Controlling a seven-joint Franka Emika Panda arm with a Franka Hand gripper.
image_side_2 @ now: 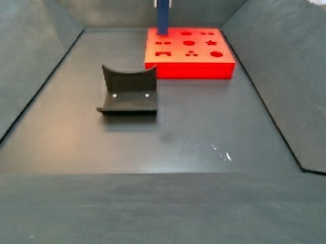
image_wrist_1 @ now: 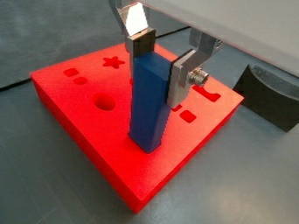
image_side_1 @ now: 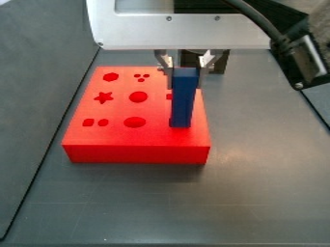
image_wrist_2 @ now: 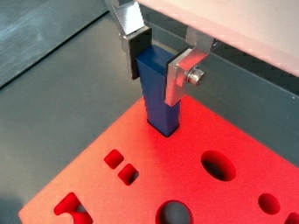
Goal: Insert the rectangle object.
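Observation:
The rectangle object, a tall bright blue bar [image_wrist_1: 149, 105], stands upright with its lower end in a slot near one corner of the flat red block [image_wrist_1: 82, 114]. It also shows in the other wrist view [image_wrist_2: 162, 109] and in both side views [image_side_1: 184, 96] [image_side_2: 163, 17]. My gripper [image_wrist_1: 162, 70] comes down from above, with its two silver fingers on opposite sides of the bar's upper part, pads against it. The same grip shows in the other wrist view [image_wrist_2: 158, 77] and in a side view [image_side_1: 190, 64]. The red block [image_side_1: 129, 140] has several shaped holes.
A small dark grey holder with a curved notch [image_side_2: 128, 92] stands on the floor in front of the red block [image_side_2: 192, 62]. It shows at the edge of a wrist view [image_wrist_1: 274, 96]. Dark bin walls slope up on both sides [image_side_2: 45, 86].

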